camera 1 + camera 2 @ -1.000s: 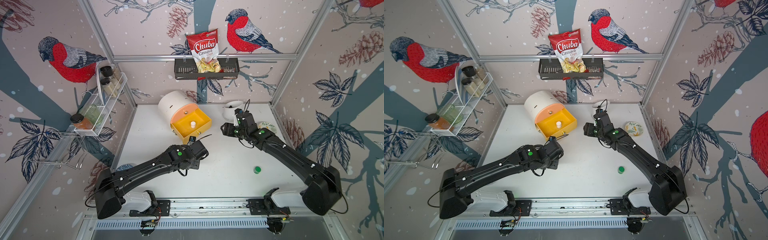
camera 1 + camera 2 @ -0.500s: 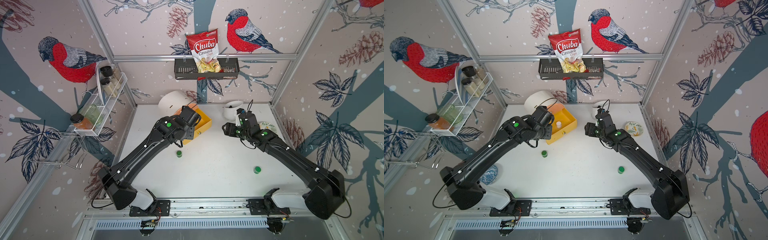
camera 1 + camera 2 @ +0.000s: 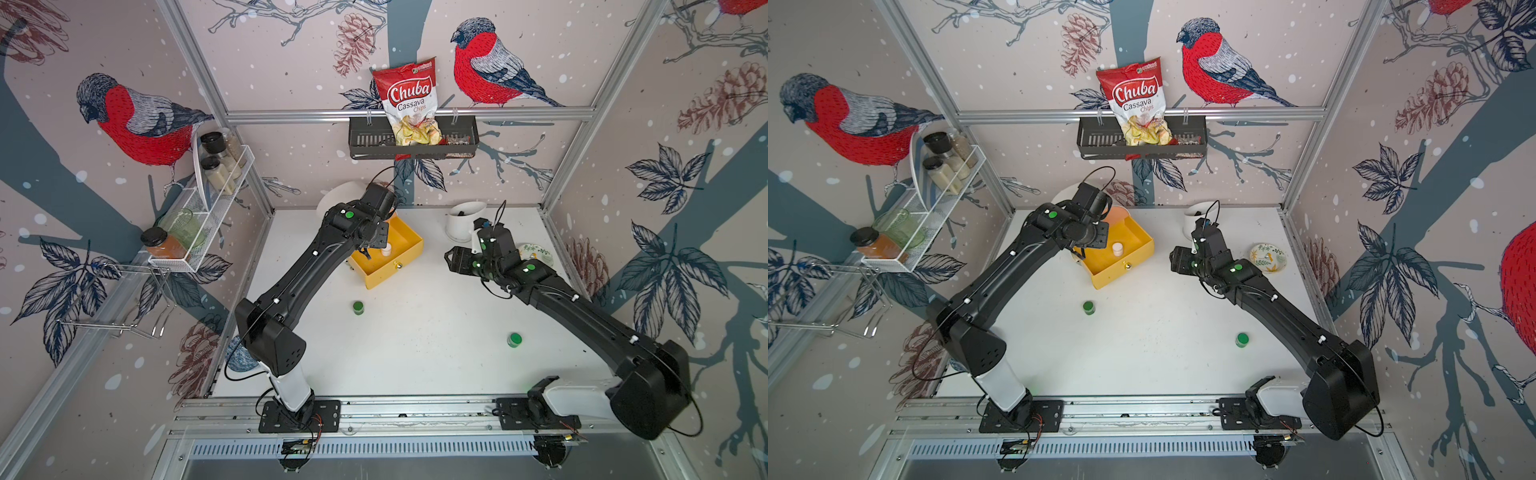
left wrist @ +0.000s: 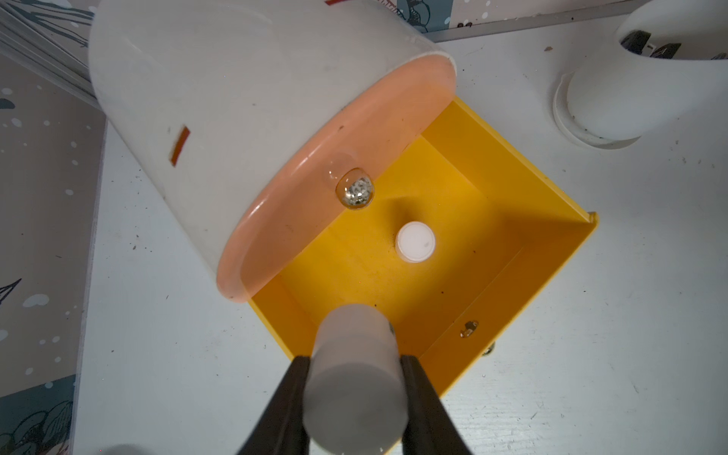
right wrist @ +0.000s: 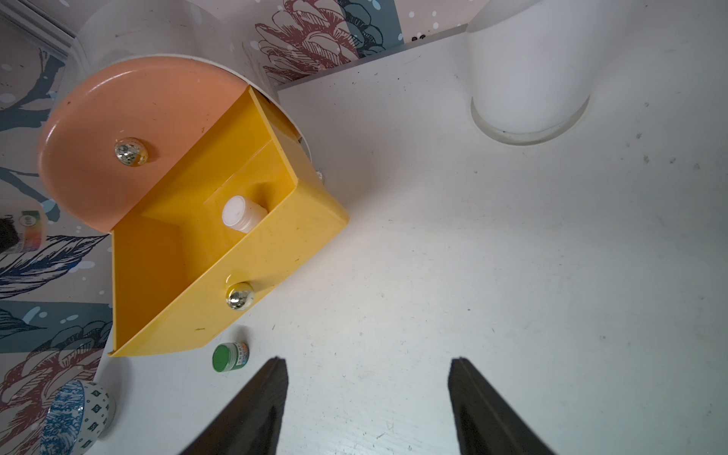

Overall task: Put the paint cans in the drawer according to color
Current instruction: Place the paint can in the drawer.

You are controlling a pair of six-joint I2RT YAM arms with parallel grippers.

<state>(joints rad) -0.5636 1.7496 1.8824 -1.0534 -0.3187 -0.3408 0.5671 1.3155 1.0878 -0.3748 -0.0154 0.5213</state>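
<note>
Change: the left arm has swung from the open surface (image 3: 415, 357) in front of the chest (image 4: 216, 98) to above the pulled-out yellow drawer (image 3: 392, 272). The right arm has barely shifted.
Left claw (image 4: 354, 360): pinching a white-lidded paint can (image 4: 356, 398) by its sides, over the drawer's near corner as the wrist view shows it. The can is not yet let go.
Right claw (image 5: 368, 360): spread and empty, hovering above bare surface between the yellow drawer and the white cup (image 3: 463, 220).
Already sorted: a second white can (image 4: 415, 241) stands upright on the yellow drawer's floor.
Meaning: we judge that white goes in yellow, so a release here would complete the white pair.
Uncovered: the near green can (image 3: 358, 307), hidden under the left arm a second ago, stands just in front of the drawer. The far green can (image 3: 514, 339) is well apart from it, toward the right arm's base.
Hidden: we see no orange cans. The peach drawer front (image 5: 138, 118) is shut, so its contents are unknown. We cannot see the grey-green drawer. The held can is blurred and its label is unreadable.
</note>
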